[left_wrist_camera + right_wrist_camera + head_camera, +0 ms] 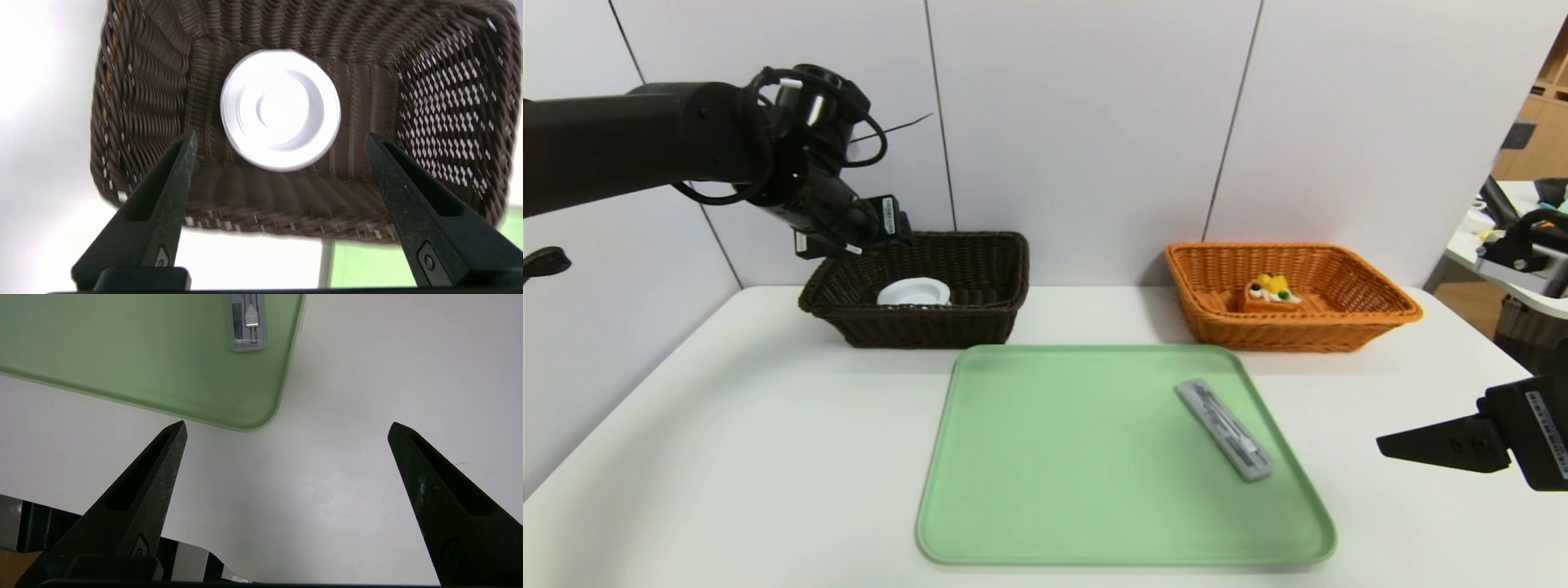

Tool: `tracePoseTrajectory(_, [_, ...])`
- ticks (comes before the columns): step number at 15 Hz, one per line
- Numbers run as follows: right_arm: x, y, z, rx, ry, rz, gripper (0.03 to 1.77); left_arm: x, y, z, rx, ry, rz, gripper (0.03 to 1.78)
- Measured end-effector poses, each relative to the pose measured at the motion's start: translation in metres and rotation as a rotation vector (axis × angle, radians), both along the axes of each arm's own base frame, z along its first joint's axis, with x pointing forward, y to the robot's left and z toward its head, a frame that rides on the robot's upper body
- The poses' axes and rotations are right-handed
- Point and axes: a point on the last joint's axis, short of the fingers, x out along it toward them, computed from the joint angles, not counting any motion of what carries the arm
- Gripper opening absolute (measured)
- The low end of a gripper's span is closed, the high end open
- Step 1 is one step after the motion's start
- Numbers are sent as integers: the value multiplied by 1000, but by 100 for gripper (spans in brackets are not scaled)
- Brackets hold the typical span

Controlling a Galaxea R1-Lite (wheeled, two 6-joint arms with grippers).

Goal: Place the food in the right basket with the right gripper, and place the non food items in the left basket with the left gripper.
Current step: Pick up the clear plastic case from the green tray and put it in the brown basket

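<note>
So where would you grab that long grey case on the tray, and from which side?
I'd take the case around its middle, coming from above, one finger along each long edge. It lies flat and is narrow across, so that way looks easiest. It sits slantwise on the tray, so the right gripper would probably need to turn to match.

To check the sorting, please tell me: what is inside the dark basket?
The basket holds a white bowl. Whatever lies under the bowl is covered and cannot be seen.
</note>
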Motion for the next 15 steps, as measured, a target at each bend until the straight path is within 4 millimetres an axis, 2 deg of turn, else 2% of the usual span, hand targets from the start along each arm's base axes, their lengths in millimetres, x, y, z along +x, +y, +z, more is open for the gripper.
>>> tracePoseTrajectory(3, [5,2,12,15,-42,0,170,-32,-12,12,-26,70,-19,154])
tracePoseTrajectory(5, [12,5,19,20,-60,10,170,-60,-19,19,-42,139,-29,158])
tracePoseTrajectory(8, [29,13,24,14,-65,24,170,-100,-24,26,-3,194,-86,162])
tracePoseTrajectory(11, [48,24,22,-4,-43,50,170,-128,-19,23,88,190,-172,165])
tracePoseTrajectory(15, [71,36,5,-67,17,106,170,-149,-10,9,215,79,-282,167])
